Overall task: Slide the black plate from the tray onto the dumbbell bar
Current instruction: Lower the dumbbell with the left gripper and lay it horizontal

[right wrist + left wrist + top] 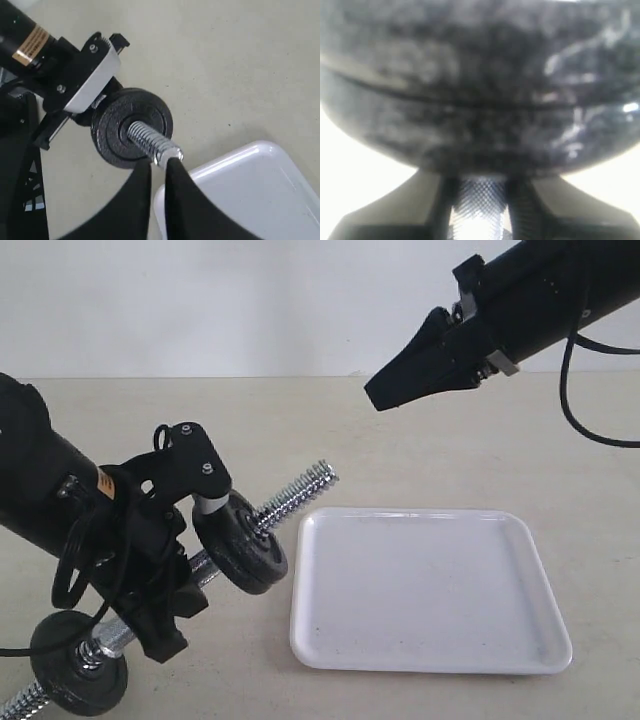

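The black plate (258, 552) sits on the dumbbell bar (295, 493), pressed against a second look-alike disc just inboard of it. Its face shows in the right wrist view (112, 145), with the threaded bar end (150, 142) sticking out through the hole. My left gripper (200, 568) is shut on the knurled bar (480, 192) right behind the blurred discs (480, 90) and holds the bar tilted up. My right gripper (372, 398) hangs shut and empty in the air, above and beyond the white tray (430, 590). The tray (260, 200) holds nothing.
A third black disc (75, 670) sits at the bar's low end, near the table's front left. The beige table surface (450, 440) stretches behind the tray. The left arm's body and cables (60, 500) fill the left side.
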You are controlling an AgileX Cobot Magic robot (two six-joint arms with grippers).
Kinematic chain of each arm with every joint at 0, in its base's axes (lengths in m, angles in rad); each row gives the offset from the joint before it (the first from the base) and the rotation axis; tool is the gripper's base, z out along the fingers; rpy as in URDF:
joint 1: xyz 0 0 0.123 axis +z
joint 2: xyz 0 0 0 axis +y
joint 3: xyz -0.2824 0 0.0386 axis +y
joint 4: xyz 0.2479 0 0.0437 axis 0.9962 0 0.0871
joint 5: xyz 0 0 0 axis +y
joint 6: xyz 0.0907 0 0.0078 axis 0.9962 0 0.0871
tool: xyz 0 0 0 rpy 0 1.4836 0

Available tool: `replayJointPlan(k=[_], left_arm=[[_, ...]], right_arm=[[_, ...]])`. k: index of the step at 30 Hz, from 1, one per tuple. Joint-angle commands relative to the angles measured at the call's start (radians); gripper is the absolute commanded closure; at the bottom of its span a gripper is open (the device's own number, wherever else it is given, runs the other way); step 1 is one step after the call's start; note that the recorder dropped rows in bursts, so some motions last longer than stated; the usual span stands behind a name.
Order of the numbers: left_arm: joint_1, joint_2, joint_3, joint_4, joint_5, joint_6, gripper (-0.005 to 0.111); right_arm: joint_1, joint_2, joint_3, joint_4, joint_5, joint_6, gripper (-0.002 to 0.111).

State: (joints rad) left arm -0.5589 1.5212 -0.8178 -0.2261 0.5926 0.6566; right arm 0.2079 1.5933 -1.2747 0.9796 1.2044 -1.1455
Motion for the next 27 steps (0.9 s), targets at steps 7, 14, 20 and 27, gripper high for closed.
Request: replayJointPlan(k=[7,14,20,27], left_arm=[[0.108,-0.048,-0.043,-0.047,-0.593,-0.19,0.102],[0.159,-0.048,-0.045,-0.047,-0.534,-0.404,0.102],[0.165,-0.046,-0.045,-0.047,-0.524,-0.544,0.102],[0.165,-0.046,-0.045,-0.047,-0.544,-0.732,0.102]], right_arm=[[-0.009,-0.014,-0.005,-0.029,0.017,0.045,0.107],[-0.009,-0.014,-0.005,-0.029,0.017,0.047,0.109],[-0.009,-0.014,-0.005,-0.029,0.017,0.047,0.109],[-0.009,-0.014,-0.005,-0.029,0.017,0.047,0.109]])
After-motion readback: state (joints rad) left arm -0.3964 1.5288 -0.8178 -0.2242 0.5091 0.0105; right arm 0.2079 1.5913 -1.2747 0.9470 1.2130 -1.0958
